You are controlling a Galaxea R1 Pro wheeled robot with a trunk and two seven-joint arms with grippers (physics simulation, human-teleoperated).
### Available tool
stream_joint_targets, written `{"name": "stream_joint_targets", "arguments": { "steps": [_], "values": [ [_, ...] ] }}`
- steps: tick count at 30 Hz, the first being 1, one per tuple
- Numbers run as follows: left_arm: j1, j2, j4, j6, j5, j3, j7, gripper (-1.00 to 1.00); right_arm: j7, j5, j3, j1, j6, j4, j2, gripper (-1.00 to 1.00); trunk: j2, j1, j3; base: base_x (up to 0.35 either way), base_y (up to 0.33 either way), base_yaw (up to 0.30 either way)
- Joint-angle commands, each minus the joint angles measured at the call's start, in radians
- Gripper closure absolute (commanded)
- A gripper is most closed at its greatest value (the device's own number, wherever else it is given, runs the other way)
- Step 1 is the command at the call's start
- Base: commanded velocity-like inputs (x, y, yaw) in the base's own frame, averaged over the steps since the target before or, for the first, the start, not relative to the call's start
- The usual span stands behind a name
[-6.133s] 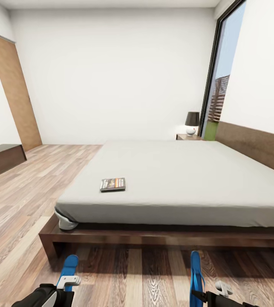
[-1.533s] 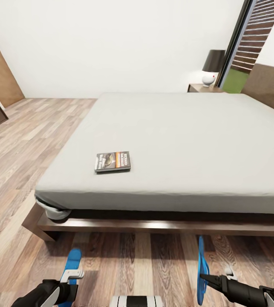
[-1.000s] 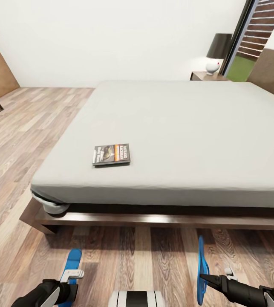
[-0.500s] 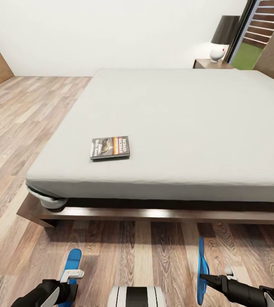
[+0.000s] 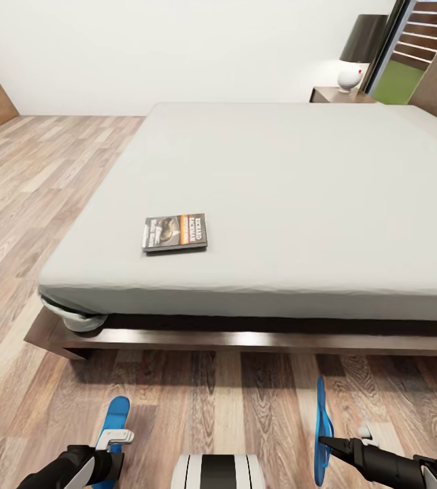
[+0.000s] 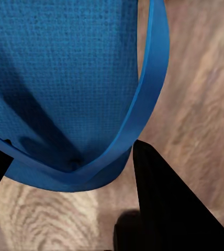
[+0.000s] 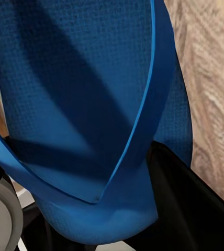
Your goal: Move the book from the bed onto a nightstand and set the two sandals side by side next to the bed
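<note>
Head view, left gripper (image 5: 113, 441) grasping one sandal (image 5: 116, 415), right gripper (image 5: 328, 443) clamping other sandal (image 5: 322, 426)

Camera nearer and tilted lower over the bed (image 5: 279, 176); book (image 5: 175, 232) unmoved on the mattress.

White lettering on the book (image 5: 175, 232) cover, beside its orange band, too small and blurred to read; more white lettering at the cover's left end.
</note>
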Motion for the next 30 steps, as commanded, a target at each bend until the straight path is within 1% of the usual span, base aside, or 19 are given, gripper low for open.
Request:
{"name": "stream_joint_targets", "arguments": {
  "steps": [1, 3, 6, 9, 10, 12, 15, 24, 29, 30],
  "values": [
    [0.0, 0.001, -0.002, 0.005, 0.002, -0.003, -0.001, 1.0, 0.002, -0.002, -0.002, 0.0, 0.009, 0.0, 0.0, 1.0, 0.0, 0.0, -0.001, 0.237, 0.073, 0.0],
    [0.0, 0.001, -0.002, 0.006, 0.003, 0.001, -0.001, 1.0, 0.002, -0.002, -0.002, 0.0, 0.009, 0.0, 0.0, 1.0, 0.0, 0.0, -0.001, 0.206, 0.052, 0.0],
    [-0.001, 0.003, -0.006, 0.011, 0.003, 0.019, 0.002, 1.0, 0.002, -0.002, -0.002, 0.0, 0.009, 0.0, 0.0, 1.0, 0.0, 0.0, -0.001, 0.059, 0.014, 0.0],
    [-0.014, 0.004, -0.014, 0.036, 0.003, 0.025, 0.003, 1.0, 0.002, -0.002, -0.002, 0.0, 0.009, 0.0, 0.0, 1.0, 0.0, 0.0, -0.001, 0.016, 0.004, 0.0],
    [-0.051, 0.007, -0.016, 0.103, 0.003, 0.026, 0.003, 1.0, 0.002, -0.002, -0.002, 0.0, 0.009, 0.0, 0.0, 1.0, 0.0, 0.0, -0.001, 0.004, 0.001, 0.0],
    [-0.081, 0.011, -0.016, 0.19, 0.003, 0.027, 0.002, 1.0, 0.002, -0.002, -0.002, 0.0, 0.009, -0.001, 0.0, 1.0, 0.0, 0.0, -0.001, 0.002, 0.0, 0.0],
    [-0.1, 0.014, -0.017, 0.253, 0.003, 0.028, 0.002, 1.0, 0.002, -0.002, -0.002, 0.0, 0.009, -0.001, 0.0, 1.0, 0.0, 0.0, -0.001, 0.0, 0.0, 0.0],
    [-0.104, 0.015, -0.017, 0.264, 0.003, 0.027, 0.002, 1.0, 0.002, -0.004, -0.002, 0.0, 0.009, -0.001, 0.0, 1.0, 0.0, 0.0, -0.001, 0.0, 0.0, 0.0],
    [-0.104, 0.014, -0.017, 0.24, 0.003, 0.027, 0.002, 1.0, 0.002, -0.004, -0.002, 0.0, 0.009, -0.001, 0.0, 1.0, 0.0, 0.0, -0.001, 0.0, 0.0, 0.0],
    [-0.104, 0.014, -0.018, 0.236, 0.003, 0.027, 0.002, 1.0, 0.003, -0.004, -0.002, 0.0, 0.009, -0.001, 0.0, 1.0, 0.0, 0.001, -0.005, 0.0, 0.0, 0.0]
  ]
}}
